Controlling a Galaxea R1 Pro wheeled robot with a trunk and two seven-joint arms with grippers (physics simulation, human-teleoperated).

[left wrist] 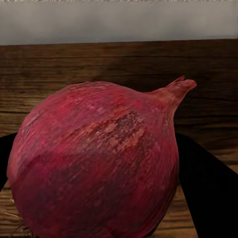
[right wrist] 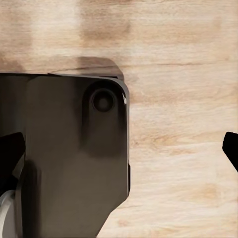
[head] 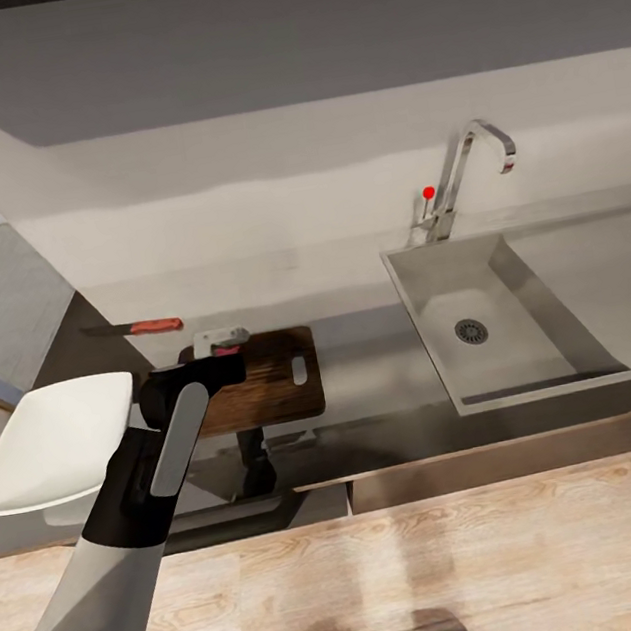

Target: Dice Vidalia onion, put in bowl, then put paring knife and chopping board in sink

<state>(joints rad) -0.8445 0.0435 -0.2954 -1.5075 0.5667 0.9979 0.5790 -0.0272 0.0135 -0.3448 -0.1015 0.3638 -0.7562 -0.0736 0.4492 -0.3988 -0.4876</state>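
The Vidalia onion, dark pink-red with a short stem tip, sits between the two dark fingers of my left gripper, which is shut on it. In the head view the Vidalia onion is a small pink spot at the far left end of the brown chopping board. I cannot tell whether it touches the wood. The paring knife lies on the countertop behind and left of the board. The white bowl stands at the left. The sink is empty. My right gripper hangs open.
A chrome tap with a red knob rises behind the sink. The wall runs close behind the countertop. The right wrist view looks down on pale wooden floor and a dark part of the robot's base.
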